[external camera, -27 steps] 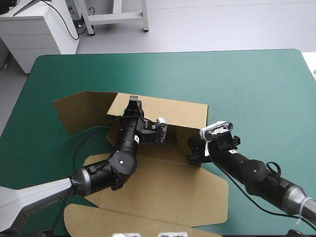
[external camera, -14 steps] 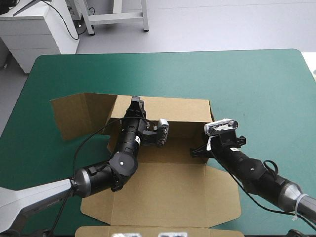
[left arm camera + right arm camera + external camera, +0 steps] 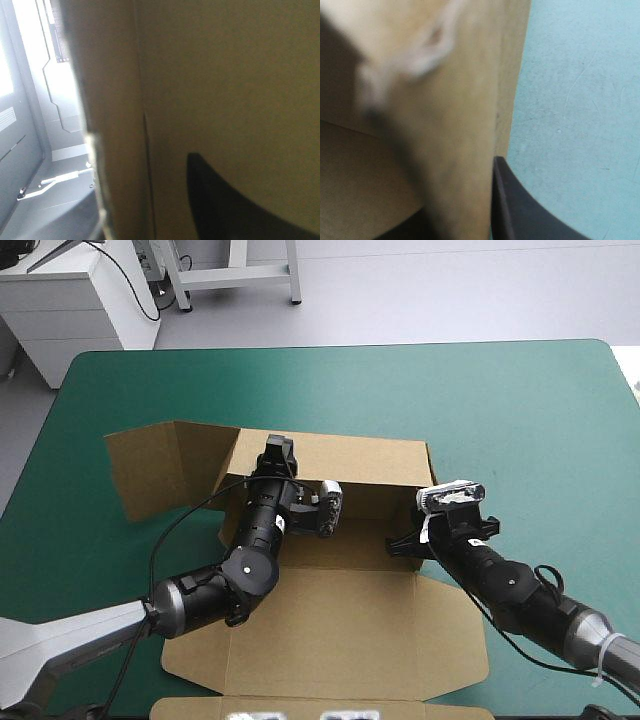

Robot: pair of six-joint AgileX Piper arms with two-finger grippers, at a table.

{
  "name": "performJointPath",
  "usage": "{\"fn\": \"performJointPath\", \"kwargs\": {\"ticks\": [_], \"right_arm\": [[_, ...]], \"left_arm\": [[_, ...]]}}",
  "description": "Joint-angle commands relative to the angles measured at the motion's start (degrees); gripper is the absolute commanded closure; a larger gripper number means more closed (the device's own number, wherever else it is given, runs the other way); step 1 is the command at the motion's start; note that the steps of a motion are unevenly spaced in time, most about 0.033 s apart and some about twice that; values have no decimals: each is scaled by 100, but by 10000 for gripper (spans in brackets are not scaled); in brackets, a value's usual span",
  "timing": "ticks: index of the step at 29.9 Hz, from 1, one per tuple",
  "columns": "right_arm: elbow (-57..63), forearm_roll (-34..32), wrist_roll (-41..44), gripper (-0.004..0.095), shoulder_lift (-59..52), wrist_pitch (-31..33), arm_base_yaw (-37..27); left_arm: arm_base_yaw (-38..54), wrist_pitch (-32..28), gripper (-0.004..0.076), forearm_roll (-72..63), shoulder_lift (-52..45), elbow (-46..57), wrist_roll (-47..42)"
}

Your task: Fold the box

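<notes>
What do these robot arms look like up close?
Both are chains of black rounded segments turning silver-grey toward the base. The left arm has a white dot on a round joint; the right arm has one too, and a white band by its silver end. The left claw and right claw have broad black fin-shaped fingers.

Overhead view: bright, even, soft light from above falls on the teal-green table cover (image 3: 520,400), with no glare. The flat-cut brown cardboard box (image 3: 330,630) carries faint shadows under both arms and a darker band inside its raised back wall.

Left wrist view: dim. The board sits close to the lens and looks murky, one black curved finger (image 3: 240,210) is a soft silhouette, and strong white glare runs beside the board's edge.

Right wrist view: brighter. The box board is heavily blurred and the cover is brightly lit.
</notes>
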Motion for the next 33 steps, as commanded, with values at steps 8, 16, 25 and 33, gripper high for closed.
{"fn": "performJointPath", "kwargs": {"ticks": [8,16,25,33], "right_arm": [[-502,-163,-604,909,-24,-775,-67],[-1338,599,-1827,909,763,-737,-582],[-1546,624,-1870,909,1115,-377,-1002],[-1555,635,-1870,909,1263,709,-1667]], "left_arm": [[-163,366,143,170,-147,-130,-437],[-1039,1364,143,120,-147,-130,-449],[-1137,1647,143,30,-147,-130,-647],[-1372,1794,143,-1062,-147,-130,-647]]}}
